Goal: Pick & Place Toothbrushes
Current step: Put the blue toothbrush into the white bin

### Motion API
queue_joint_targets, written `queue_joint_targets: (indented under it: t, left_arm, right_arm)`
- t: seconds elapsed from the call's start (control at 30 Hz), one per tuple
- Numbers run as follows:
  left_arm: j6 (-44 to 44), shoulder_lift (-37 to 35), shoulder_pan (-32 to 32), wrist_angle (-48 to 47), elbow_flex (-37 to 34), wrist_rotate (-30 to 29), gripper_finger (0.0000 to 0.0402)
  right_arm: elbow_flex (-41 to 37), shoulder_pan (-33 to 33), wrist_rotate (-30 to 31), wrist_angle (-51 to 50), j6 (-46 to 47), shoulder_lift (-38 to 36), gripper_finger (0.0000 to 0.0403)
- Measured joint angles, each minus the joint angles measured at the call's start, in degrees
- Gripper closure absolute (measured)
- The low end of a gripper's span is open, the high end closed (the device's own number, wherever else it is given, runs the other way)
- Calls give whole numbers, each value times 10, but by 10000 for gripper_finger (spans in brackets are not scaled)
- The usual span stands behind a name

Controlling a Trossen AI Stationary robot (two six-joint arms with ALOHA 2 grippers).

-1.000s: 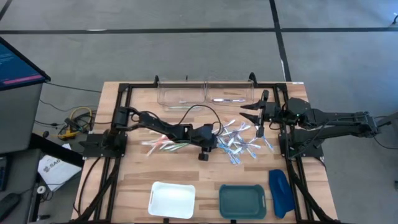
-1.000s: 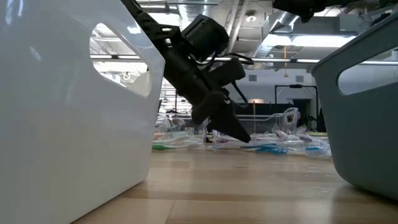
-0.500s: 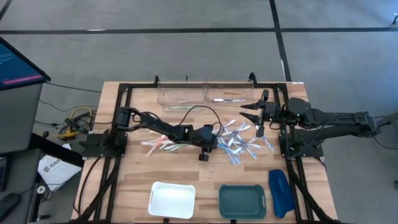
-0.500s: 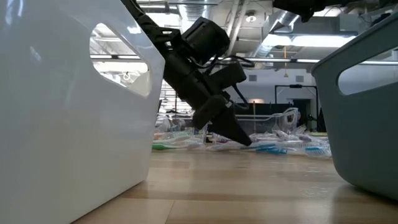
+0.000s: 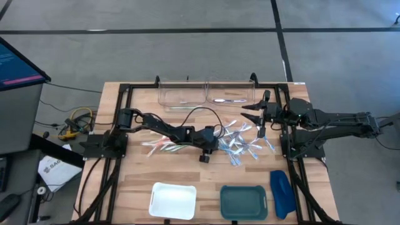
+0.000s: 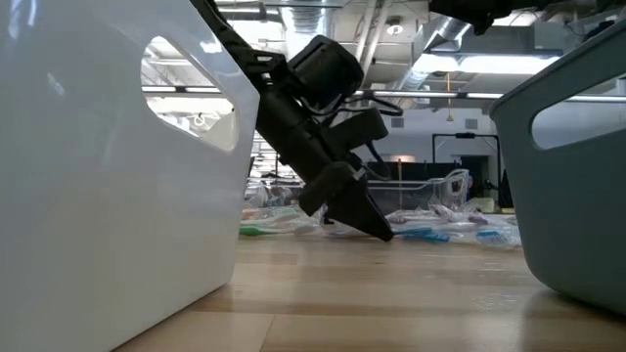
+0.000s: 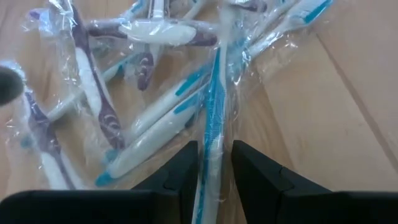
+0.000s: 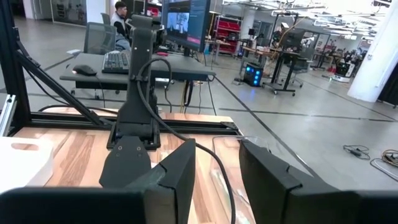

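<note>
Left tool [image 7: 214,163] down in toothbrush pile [image 5: 240,142].
Narrow, around one blue wrapped toothbrush [image 7: 212,106]; right tool [image 5: 261,116] parted, empty, far right.

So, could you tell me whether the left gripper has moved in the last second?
Yes. In the low view the left gripper has dipped lower, nearly to the table.

L tool [image 5: 215,144] down at edge of toothbrushes [image 5: 240,145] mid-table; R tool [image 5: 250,114] by clear bins [image 5: 206,94].
</note>
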Motion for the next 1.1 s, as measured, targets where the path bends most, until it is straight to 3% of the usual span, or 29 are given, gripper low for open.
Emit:
queue_joint_targets:
  t: [0.27,0.5,0.77,1.1]
  left_arm:
    - [-3,5,-1,0,2,0,317]
    - [-4,0,-3,-10,1,-12,385]
    - [-4,-30,-32,-78,-2,-94,382]
    - [-16,-133,-59,-142,-2,-130,386]
  right_arm:
    - [0,0,0,0,0,0,285]
    - [0,0,0,0,0,0,285]
    - [0,0,0,-2,0,0,285]
    - [0,0,0,-4,0,0,285]
